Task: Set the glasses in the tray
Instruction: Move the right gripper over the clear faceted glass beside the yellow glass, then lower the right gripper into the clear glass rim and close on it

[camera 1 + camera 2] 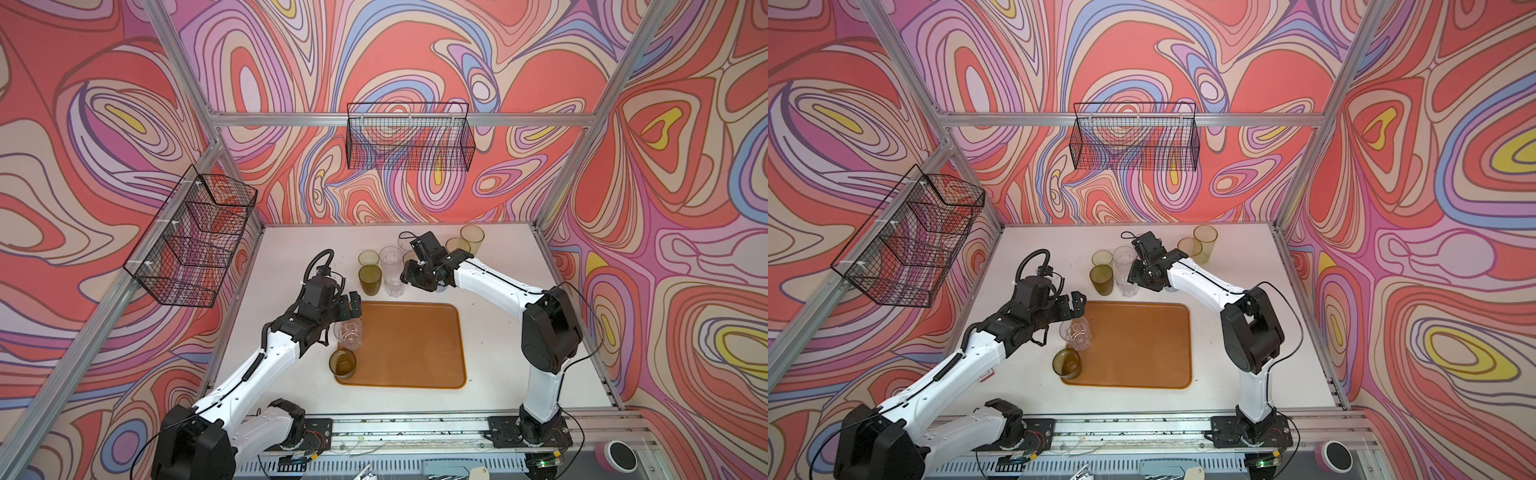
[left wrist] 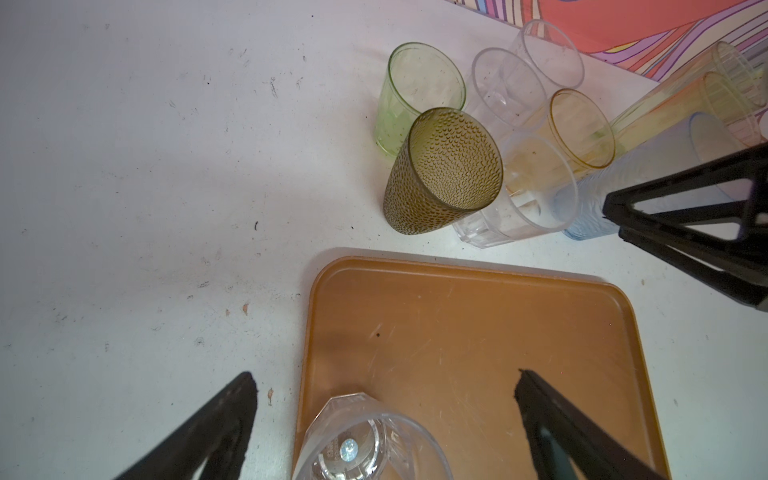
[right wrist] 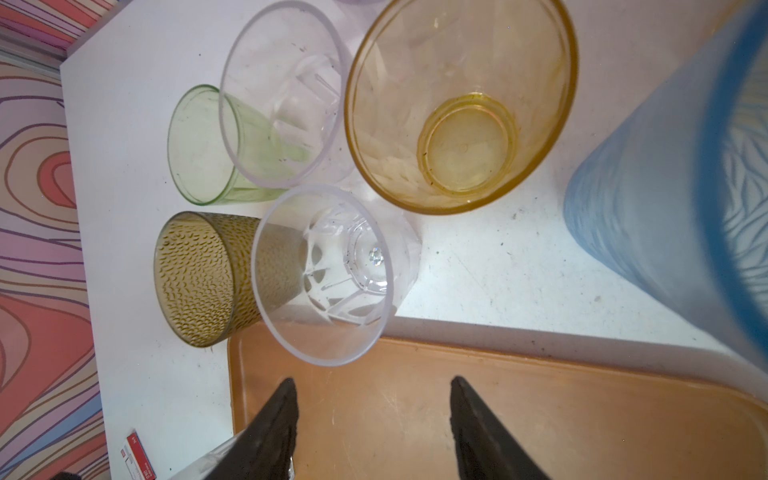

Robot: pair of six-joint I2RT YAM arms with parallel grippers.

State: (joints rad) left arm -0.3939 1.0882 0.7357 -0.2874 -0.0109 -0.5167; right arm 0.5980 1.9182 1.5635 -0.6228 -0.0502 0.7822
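The glasses are mostly off the tray [image 1: 415, 345]: only two stand on it, a clear faceted glass [image 1: 348, 332] upright just inside the tray's left edge and a short olive glass [image 1: 343, 362] at the tray's near left corner, so tight to the rim that I can't swear its whole base is inside. The rest crowd together on the table [image 1: 507, 332] just beyond the tray's far edge. A dimpled olive glass [image 2: 449, 166] and a tall clear glass [image 2: 490, 228] are nearest that edge, with a pale green glass [image 2: 415, 91] behind them. A pale blue glass [image 2: 615, 195] stands further along that edge to the right, and a tall yellow glass [image 1: 472, 239] is furthest back. The left jaws are spread wide and let go, standing either side of the clear faceted glass without visibly touching it. The right jaws hang over the tray's far edge beside the pale blue glass, part-way apart with nothing between them. These look light, stiff and smooth-walled, so I'd expect them to slip under a weak pinch and topple if nudged, the tall ones soonest. The safest hold, to my eye, is across the wall a little under the rim, one jaw inside and one outside where neighbours press close; the dimpled one should give better purchase
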